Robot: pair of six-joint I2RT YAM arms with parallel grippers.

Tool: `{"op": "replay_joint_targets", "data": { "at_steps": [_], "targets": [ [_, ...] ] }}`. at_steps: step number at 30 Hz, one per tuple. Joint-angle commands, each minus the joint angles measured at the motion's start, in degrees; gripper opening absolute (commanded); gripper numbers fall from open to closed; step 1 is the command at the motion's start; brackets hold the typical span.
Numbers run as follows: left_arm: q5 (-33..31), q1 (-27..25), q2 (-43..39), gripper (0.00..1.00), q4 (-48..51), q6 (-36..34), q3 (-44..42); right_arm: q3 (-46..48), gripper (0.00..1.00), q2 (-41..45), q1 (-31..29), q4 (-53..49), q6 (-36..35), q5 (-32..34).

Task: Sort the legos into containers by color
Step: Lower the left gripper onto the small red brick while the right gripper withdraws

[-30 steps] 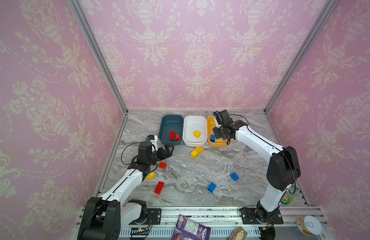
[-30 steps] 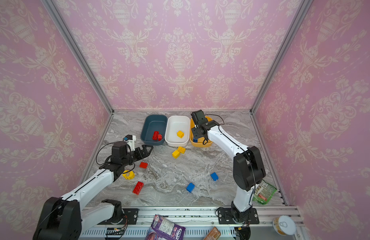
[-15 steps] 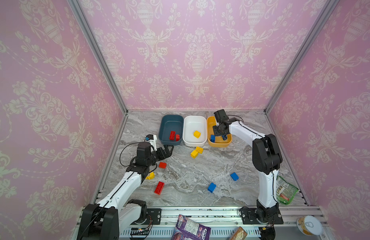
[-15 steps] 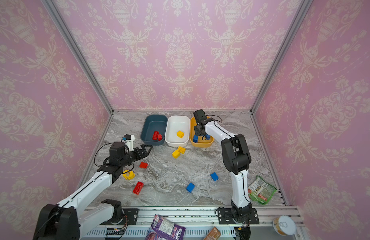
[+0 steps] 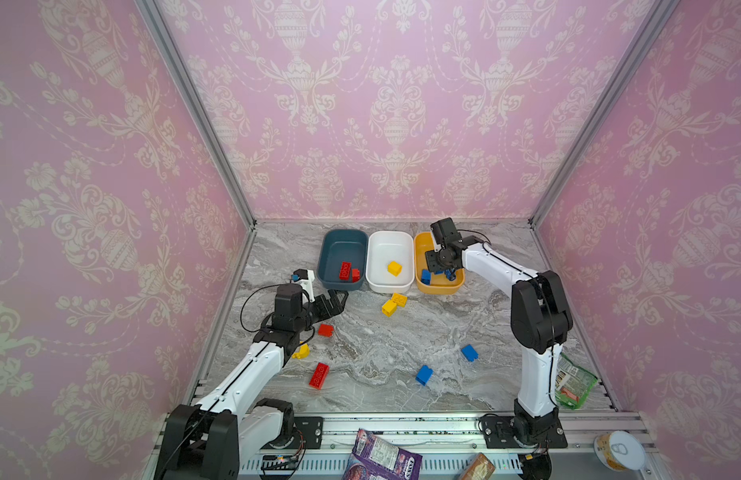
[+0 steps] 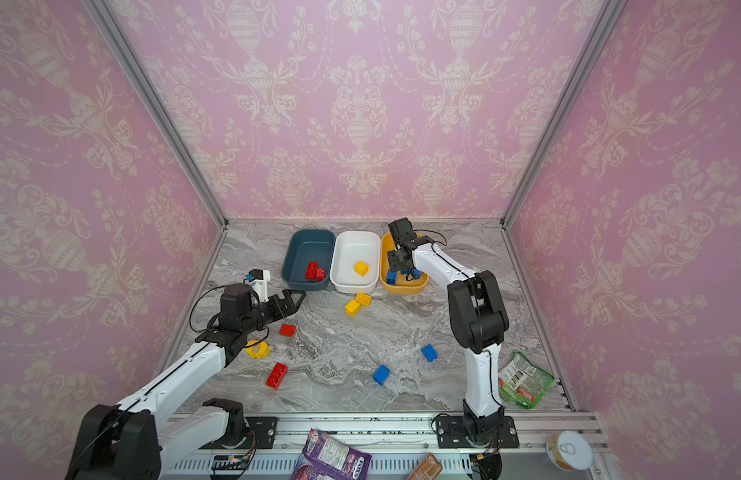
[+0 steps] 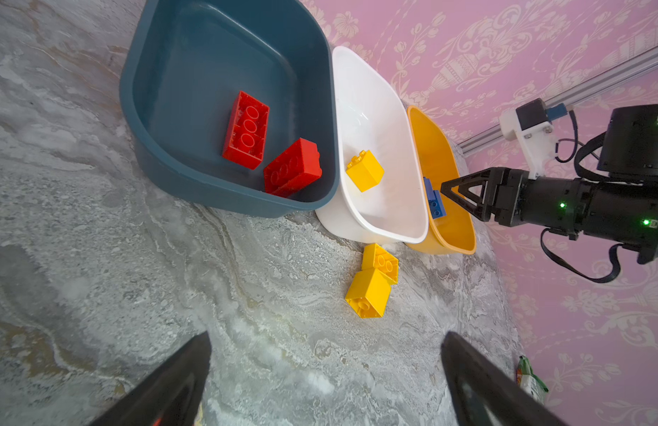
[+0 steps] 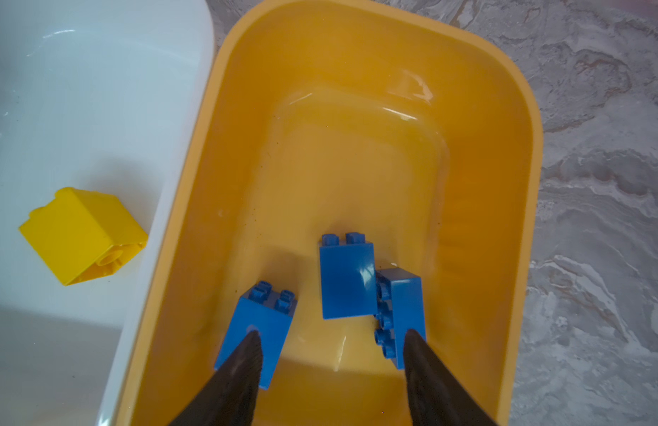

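Note:
Three containers stand in a row at the back: teal (image 5: 343, 245), white (image 5: 390, 245) and yellow-orange (image 5: 422, 249). The teal tub holds two red legos (image 7: 246, 129), the white one a yellow brick (image 5: 394, 268). My right gripper (image 8: 331, 333) hangs open just above the yellow-orange tub (image 8: 393, 92), nothing between its fingers; three blue bricks (image 8: 347, 280) lie below it. My left gripper (image 5: 337, 297) is open over bare table in front of the teal tub. Loose on the table lie two yellow bricks (image 5: 393, 303), two red ones (image 5: 318, 375), a round yellow piece (image 5: 301, 351) and two blue bricks (image 5: 424, 375).
A green snack packet (image 5: 574, 384) lies by the right arm's base. A purple packet (image 5: 381, 457), a brown one (image 5: 478, 467) and a tin can (image 5: 620, 451) sit on the front rail. Pink walls close in the left, back and right sides.
The right gripper's jaws have spread wider over the yellow-orange tub, and that arm's elbow has moved in toward the middle. The left arm has hardly moved.

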State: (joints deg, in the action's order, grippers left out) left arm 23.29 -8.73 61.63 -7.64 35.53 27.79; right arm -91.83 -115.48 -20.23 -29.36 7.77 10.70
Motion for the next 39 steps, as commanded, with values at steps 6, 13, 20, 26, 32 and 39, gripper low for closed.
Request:
{"op": "replay_joint_targets", "data": {
  "at_steps": [6,13,20,26,32,39],
  "targets": [
    [0.4,0.28,0.01,0.99,1.84,0.48,0.06,3.34,0.63,7.28,-0.45,-1.19,1.9,-4.14],
    [-2.82,-0.3,-2.33,0.99,13.17,-1.83,2.98,7.74,0.69,12.84,-1.3,-2.22,3.08,-8.28],
    [-8.93,-3.13,-2.71,0.98,27.01,-6.09,7.43,16.55,0.8,20.96,-1.39,-1.58,4.64,-14.9],
    [-15.88,-7.22,0.87,0.94,37.83,-10.48,12.99,22.63,0.89,27.47,-1.38,-2.61,5.16,-19.14],
    [-19.72,-10.25,6.58,0.88,44.11,-13.57,18.26,28.67,0.95,32.24,-1.39,-3.15,6.44,-23.49],
    [-21.7,-10.35,14.42,0.81,48.41,-17.25,21.65,32.92,0.96,35.45,-1.21,-3.9,6.67,-25.84]
  ]
}}
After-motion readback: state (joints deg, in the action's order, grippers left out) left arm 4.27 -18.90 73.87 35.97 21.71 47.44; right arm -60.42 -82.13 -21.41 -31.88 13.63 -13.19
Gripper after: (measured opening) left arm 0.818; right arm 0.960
